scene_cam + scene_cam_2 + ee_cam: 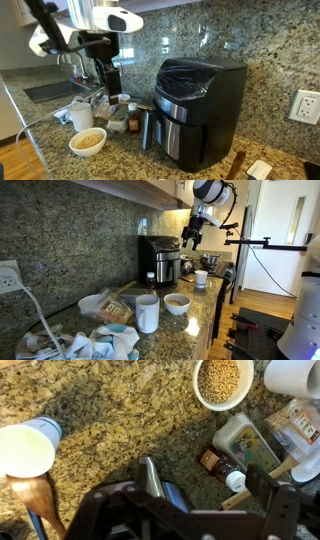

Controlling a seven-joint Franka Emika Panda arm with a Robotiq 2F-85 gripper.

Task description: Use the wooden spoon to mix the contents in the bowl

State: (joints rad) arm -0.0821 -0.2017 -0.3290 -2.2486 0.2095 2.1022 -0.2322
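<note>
The small white bowl [222,382] holds a low heap of tan grain [221,377]; it shows in both exterior views [88,142] [177,303]. A thin light-brown wooden stick, seemingly the wooden spoon's handle [248,492], lies among packets by my right finger; its head is hidden. My gripper [202,468] is open and empty, high above the counter [113,80] [192,238], and apart from the bowl.
A tall white mug [295,374] stands beside the bowl. A small brown bottle [222,470] and food packets [250,442] lie under the gripper. A white cup [27,448] and a darker wooden utensil [40,505] are off to one side. The black air fryer [200,110] stands nearby.
</note>
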